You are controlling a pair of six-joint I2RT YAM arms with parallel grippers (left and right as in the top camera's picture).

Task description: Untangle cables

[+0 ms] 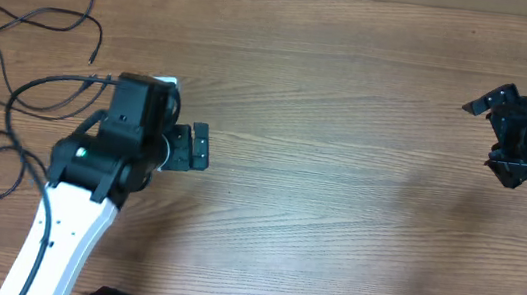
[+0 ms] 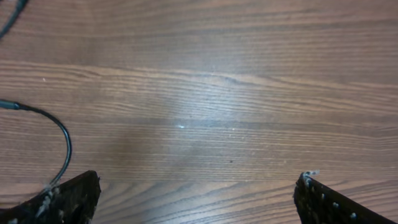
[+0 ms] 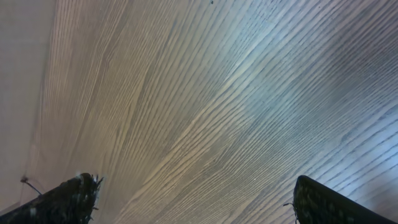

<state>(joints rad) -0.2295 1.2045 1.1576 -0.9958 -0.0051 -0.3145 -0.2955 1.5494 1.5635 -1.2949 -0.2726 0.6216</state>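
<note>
- Several thin black cables (image 1: 50, 82) sprawl in loose, crossing strands on the wooden table (image 1: 340, 177), most running lengthwise away from the left gripper (image 1: 200, 147) and off the picture's edge.
- Jaws spread wide and holding nothing, the left gripper sits just beside the cables but points away from them. One strand curls close to its finger in the wrist view.
- Equally wide and empty, the right gripper (image 1: 491, 138) hovers well apart from the cables, beyond the left gripper.
- Likely next: the left arm, clearly nearer, would have to swing round toward the strands.
</note>
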